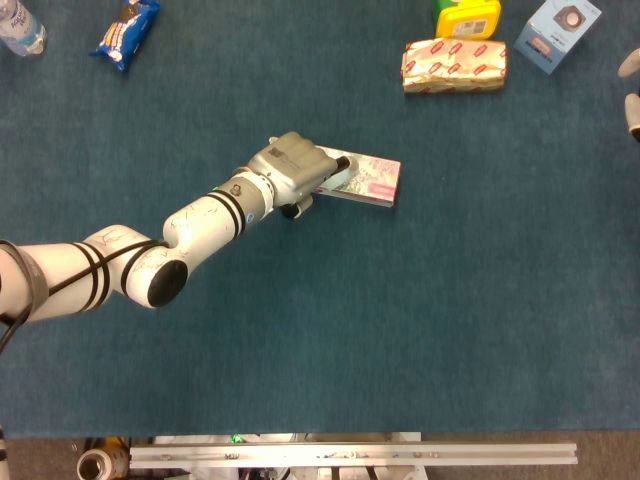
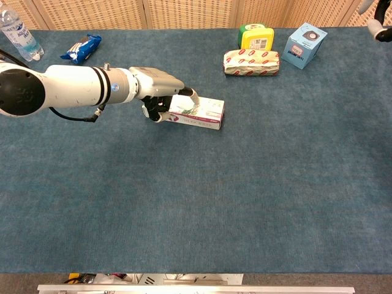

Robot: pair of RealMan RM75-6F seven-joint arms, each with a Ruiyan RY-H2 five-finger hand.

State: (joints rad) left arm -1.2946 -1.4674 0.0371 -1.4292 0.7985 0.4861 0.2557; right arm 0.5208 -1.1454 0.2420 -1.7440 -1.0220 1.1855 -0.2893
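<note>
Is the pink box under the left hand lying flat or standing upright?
Lying flat. The pink box rests on its broad face on the table; the left hand grips its end.

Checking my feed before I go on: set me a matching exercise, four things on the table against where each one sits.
Things:
1. water bottle
2. pink box
3. light blue box
4. red-patterned pack

Places:
A. in front of the yellow-and-green tub
B. far left corner
C. gripped at its end by the left hand
D. far right, beside the tub

Pairs: 1-B, 2-C, 3-D, 4-A
</note>
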